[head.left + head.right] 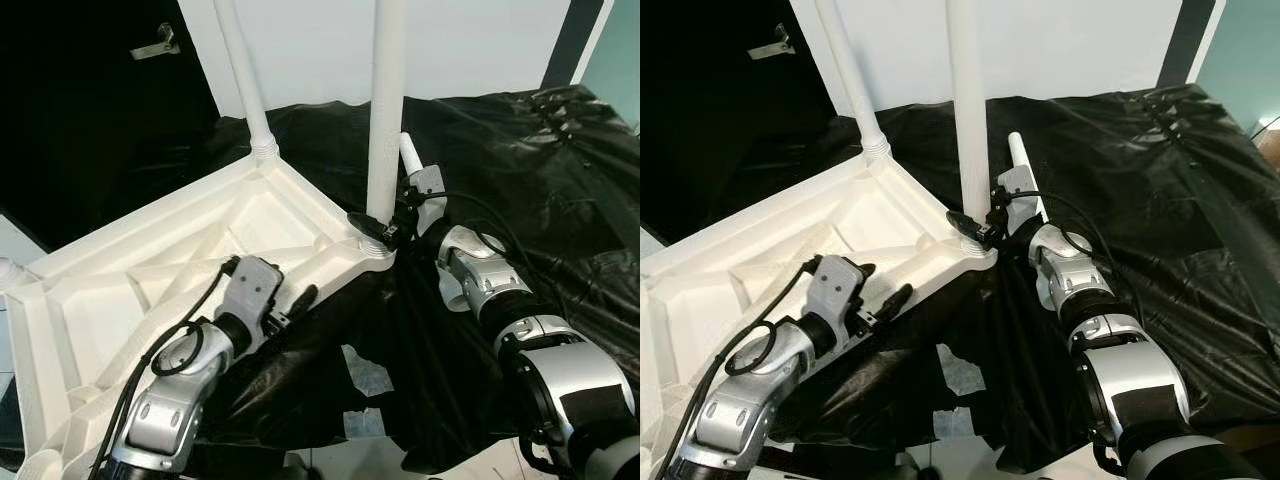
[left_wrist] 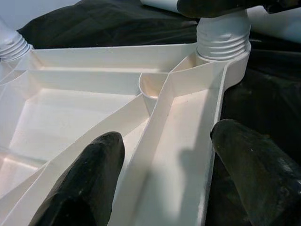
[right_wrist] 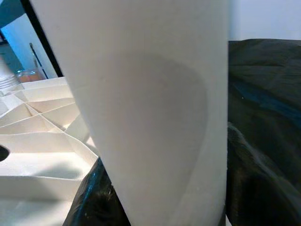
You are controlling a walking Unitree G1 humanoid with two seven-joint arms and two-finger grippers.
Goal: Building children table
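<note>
Fingers of the right gripper [image 1: 385, 228] are clenched around the base of the near table leg [image 1: 386, 110], just above the corner socket where that leg stands upright in the upturned white tabletop [image 1: 150, 290]; the right wrist view looks straight onto the leg's pale shaft at close range. Over at the left gripper [image 2: 164, 179], the two black fingers [image 2: 84, 183] are spread apart and released, straddling one of the ribs on the tabletop's underside, with one finger inside the tray-like frame and the other out past its edge over the black plastic sheet [image 1: 520, 150]. That sheet covers the work surface on which the tabletop lies upside down. A second leg [image 1: 245, 80] already rises from the far corner socket. Another white leg [image 1: 1025, 175] lies loose on the sheet just behind the right wrist. Judging by this, three legs are seated, or nearly so, and the remaining corner has yet to be fitted; whether the near leg is fully screwed home cannot be told.
</note>
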